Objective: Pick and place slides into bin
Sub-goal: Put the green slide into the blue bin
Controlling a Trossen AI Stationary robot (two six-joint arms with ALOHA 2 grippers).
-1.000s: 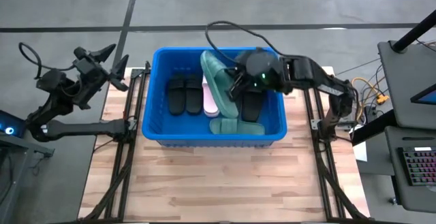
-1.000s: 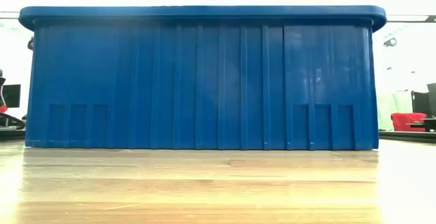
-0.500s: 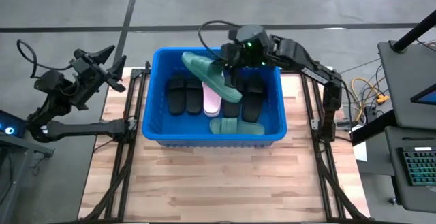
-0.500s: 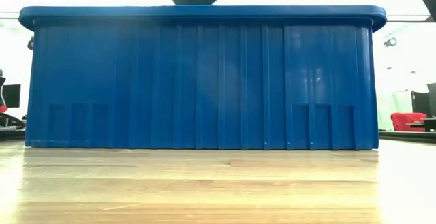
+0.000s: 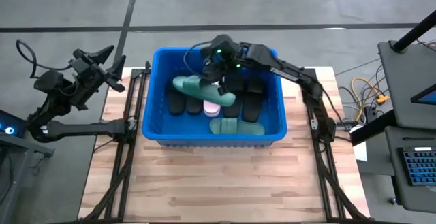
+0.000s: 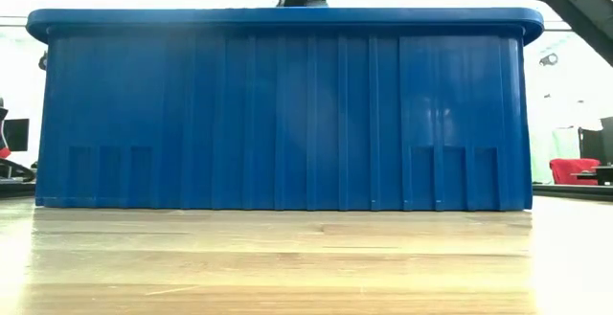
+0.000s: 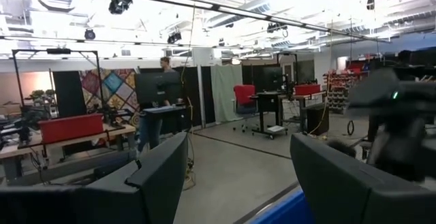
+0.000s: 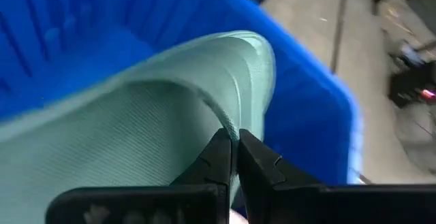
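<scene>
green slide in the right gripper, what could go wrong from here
The right gripper pinches only a thin edge of the green slide, so it may slip out early. The slide hangs across the black slides and the pink slide in the bin; dropped there, it could land propped up rather than flat.

Lighting in here is bright and flat, mostly from ceiling fixtures (image 7: 119,3) overhead, which flare out as white blobs in the left wrist view. From table level the room behind the bin (image 6: 287,114) is totally blown out, nearly pure white, so the blue wall reads as a dark saturated slab with soft vertical sheen on its ribs. The table (image 6: 287,258) has a hazy glare band up close and looks soft there. Looking straight down, shadows are faint and short. The right wrist view is smeared, with the green slide (image 8: 136,129) blurry at close range.
</scene>
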